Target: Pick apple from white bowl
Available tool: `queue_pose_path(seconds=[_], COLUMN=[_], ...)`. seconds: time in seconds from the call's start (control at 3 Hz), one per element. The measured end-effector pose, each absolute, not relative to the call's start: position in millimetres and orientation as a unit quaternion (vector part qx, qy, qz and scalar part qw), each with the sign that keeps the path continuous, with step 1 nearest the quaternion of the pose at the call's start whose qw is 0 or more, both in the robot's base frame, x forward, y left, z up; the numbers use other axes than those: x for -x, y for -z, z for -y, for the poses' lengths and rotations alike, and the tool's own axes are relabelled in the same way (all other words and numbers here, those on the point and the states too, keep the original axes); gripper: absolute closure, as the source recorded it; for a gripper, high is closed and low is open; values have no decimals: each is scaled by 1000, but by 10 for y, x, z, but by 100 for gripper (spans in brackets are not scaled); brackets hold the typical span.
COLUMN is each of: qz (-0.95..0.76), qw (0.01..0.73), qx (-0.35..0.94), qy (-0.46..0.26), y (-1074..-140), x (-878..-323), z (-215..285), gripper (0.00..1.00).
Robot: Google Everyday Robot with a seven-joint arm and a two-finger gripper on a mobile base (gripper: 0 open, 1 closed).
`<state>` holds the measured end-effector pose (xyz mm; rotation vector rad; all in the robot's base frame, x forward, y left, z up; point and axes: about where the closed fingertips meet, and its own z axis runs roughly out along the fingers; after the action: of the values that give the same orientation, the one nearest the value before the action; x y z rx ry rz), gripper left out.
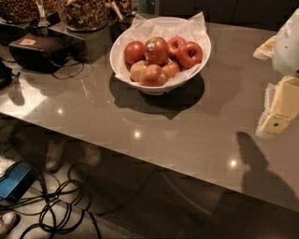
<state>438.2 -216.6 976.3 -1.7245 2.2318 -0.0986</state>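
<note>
Robot's pale yellow and white gripper (279, 111) hangs at the right edge of the scene over the glossy grey-brown countertop (140, 135); whether it is spread or pressed together I cannot tell. It holds nothing that can be seen. Well apart from it, to the left and farther back, stands the wide, shallow, glossy white bowl (154, 88) lined with crinkled white paper. The large round dark-red apple (157, 51) with a small pale sticker near its stem lies in this bowl, high in the pile and near its middle, touching other red and yellowish-red apples around it. Dark containers of nuts (84, 14) stand at the far left, and black cables (60, 205) coil on the floor near left
</note>
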Motion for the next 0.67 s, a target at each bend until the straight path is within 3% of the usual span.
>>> queue_pose_path(seconds=[0.67], qz=[-773], qw=[146], qx=[615], qy=[54], y=[-9940], x=[-4676], z=[1818], gripper=[0])
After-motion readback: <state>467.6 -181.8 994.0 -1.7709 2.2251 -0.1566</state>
